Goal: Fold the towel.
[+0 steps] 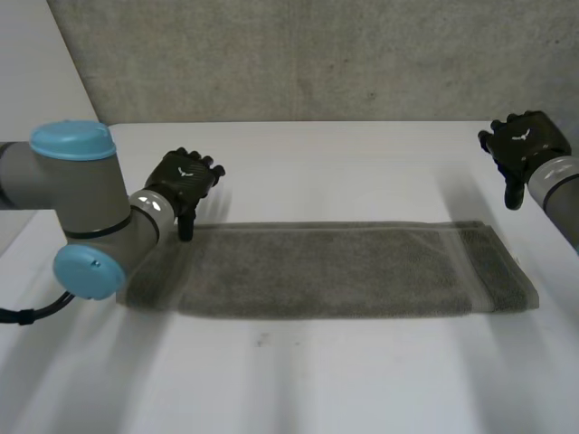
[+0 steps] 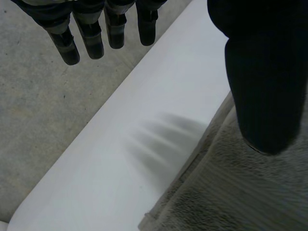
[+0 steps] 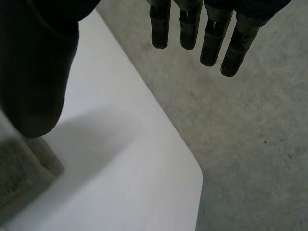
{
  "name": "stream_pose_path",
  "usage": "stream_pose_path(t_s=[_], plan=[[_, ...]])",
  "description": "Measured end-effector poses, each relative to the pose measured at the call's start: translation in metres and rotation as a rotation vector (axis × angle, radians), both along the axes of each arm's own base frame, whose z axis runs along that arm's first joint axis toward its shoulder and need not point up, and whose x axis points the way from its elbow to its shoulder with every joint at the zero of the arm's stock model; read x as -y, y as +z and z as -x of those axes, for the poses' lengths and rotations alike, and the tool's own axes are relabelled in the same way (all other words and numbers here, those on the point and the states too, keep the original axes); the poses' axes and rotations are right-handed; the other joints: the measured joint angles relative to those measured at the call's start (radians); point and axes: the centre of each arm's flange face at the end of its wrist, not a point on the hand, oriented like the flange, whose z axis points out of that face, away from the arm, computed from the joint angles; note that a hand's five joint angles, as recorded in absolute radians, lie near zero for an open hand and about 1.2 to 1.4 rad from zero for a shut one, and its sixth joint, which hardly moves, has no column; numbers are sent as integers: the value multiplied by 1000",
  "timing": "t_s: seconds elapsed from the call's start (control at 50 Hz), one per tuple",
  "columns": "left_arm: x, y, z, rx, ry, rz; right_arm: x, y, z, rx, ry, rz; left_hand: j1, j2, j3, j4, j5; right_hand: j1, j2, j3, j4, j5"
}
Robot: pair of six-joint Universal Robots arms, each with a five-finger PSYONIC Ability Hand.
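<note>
- You had the left robot hand (image 1: 185, 179) released. In its wrist view the fingers (image 2: 94, 33) hung straight and apart and the thumb pointed down, with nothing between them.
- Under that thumb lay the far long edge of the towel (image 1: 335, 271), close to its left end. I could not tell whether the thumb tip touched the cloth.
- The straight fingers reached out past the towel and over bare bench (image 1: 362, 172), towards the bench's far edge and the grey concrete floor (image 1: 317, 54) beyond it.
- The left arm (image 1: 77, 199) came in over the towel's left end and hid that corner from the head view.
- You had the right robot hand (image 1: 523, 146) released as well. Its wrist view showed straight, spread fingers (image 3: 190, 29) and a thumb standing apart, holding nothing.
- That hand hung beyond the towel's right end, on the far side of it and clear of the cloth. The towel's end corner lay just beside its thumb in the wrist view.
- The towel itself lay flat on the bench between your two hands, a long grey strip running from one hand to the other. A folded-over layer with a hem line crossed it near the right hand's end.
</note>
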Motion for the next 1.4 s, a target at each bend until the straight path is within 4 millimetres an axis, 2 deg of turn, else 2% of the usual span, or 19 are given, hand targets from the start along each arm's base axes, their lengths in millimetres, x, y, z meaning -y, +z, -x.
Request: stream_pose_path(t_s=[0.08, 0.18, 0.22, 0.36, 0.5, 0.6, 0.66, 0.72, 0.88, 0.98, 1.18, 1.22, 1.28, 1.32, 1.4], plan=[[-15, 7, -6, -31, 10, -24, -19, 11, 0, 33, 26, -10, 0, -1, 0, -1, -1, 0, 0, 0, 0, 0], [-39, 11, -15, -75, 20, -45, -44, 5, 9, 30, 26, -70, 0, -3, 0, -1, -2, 0, 0, 0, 0, 0], [-52, 12, -20, -94, 24, -47, -58, -4, 17, 18, 12, -120, 0, -3, 0, -1, -2, 0, 0, 0, 0, 0], [-79, 5, -30, -113, 24, -36, -86, -36, 37, -21, -10, -258, 0, -3, 0, -1, -2, 22, 4, 14, 3, 13], [-91, -2, -36, -125, 27, -12, -101, -65, 49, -28, 24, -349, 0, -3, 0, -1, -2, 301, 280, 300, 271, 303], [-91, -5, -38, -145, 38, -8, -95, -83, 54, -14, 50, -352, 0, -3, 0, -1, -2, 452, 429, 452, 423, 451], [-90, -5, -39, -166, 48, -15, -88, -92, 56, -13, 53, -332, 0, -3, 0, -1, -2, 800, 770, 778, 755, 783], [-89, -5, -40, -186, 56, -26, -81, -97, 58, -15, 49, -313, 0, -3, 0, -1, -3, 1053, 1034, 1040, 1022, 1039], [-88, -5, -40, -210, 65, -40, -66, -102, 71, -43, -1, -281, 0, -3, 0, -1, -3, 1091, 1061, 1094, 1082, 1095], [-89, -6, -41, -211, 66, -42, -52, -100, 100, -106, -95, -265, 0, -3, 0, -1, -3, 1091, 1061, 1094, 1082, 1095], [-90, -7, -43, -210, 71, -46, -30, -85, 188, -277, -290, -219, 0, -4, 0, -1, -3, 1091, 1061, 1094, 1082, 1095], [-89, -7, -43, -210, 73, -45, -28, -80, 199, -297, -309, -216, 0, -4, 0, -1, -3, 1092, 1061, 1094, 1082, 1095], [-88, -6, -44, -211, 77, -43, -26, -71, 206, -308, -320, -208, 0, -4, 0, -1, -3, 1092, 1061, 1094, 1082, 1095], [-88, -6, -45, -211, 78, -42, -24, -62, 202, -308, -313, -188, 0, -4, 0, -1, -3, 1093, 1061, 1094, 1082, 1095], [-88, -4, -45, -212, 79, -38, -22, -33, 172, -282, -255, -109, 0, -4, 0, -1, -3, 1093, 1061, 1094, 1082, 1095]])
